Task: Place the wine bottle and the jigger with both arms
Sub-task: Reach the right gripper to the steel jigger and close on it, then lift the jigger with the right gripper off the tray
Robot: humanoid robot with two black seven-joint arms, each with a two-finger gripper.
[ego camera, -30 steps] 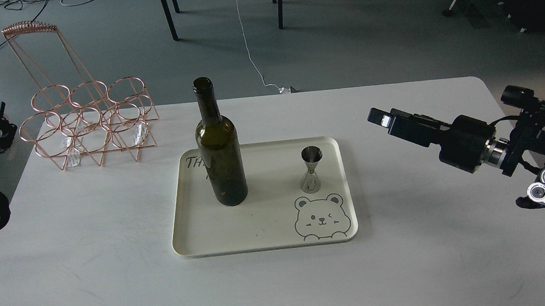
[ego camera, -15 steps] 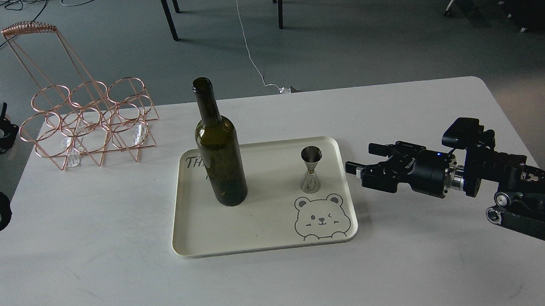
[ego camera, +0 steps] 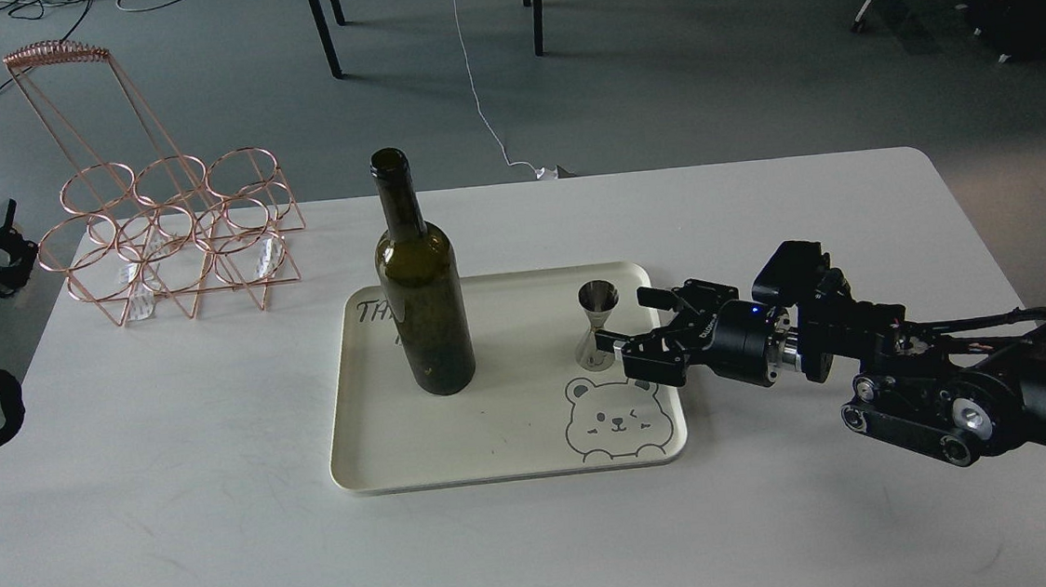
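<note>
— Nearest you, at four o'clock, what shows?

— At four o'clock my right arm [ego camera: 989, 397] comes in low over the table [ego camera: 179, 544], reaching toward nine o'clock. Its far end, my right gripper [ego camera: 635, 324], sits over the tray's right edge with its fingers [ego camera: 659, 298] spread apart, one toward the far side, one toward the near side. The near fingertip is just beside the jigger's base; whether it touches, I cannot tell.

— And the jigger itself?

— The jigger [ego camera: 596, 325] stands upright on the tray [ego camera: 498, 445], in its right half, just beyond the printed bear [ego camera: 617, 417] in the tray's near right corner. Nothing clamps it.

— The bottle?

— The bottle [ego camera: 419, 283] stands upright on the tray's left half, at nine o'clock from the jigger and well apart from it, partly hiding dark lettering on the tray. Nothing touches it.

— Farther out?

— At ten o'clock, near the table's far left corner, stands a copper wire rack [ego camera: 173, 232] with round rings and a tall handle. At nine o'clock, off the table's left edge, my left gripper [ego camera: 2, 250] shows small and dark; I cannot tell how its fingers stand. Beyond the table lie grey floor, a white cable [ego camera: 480, 101] and dark furniture legs.
</note>
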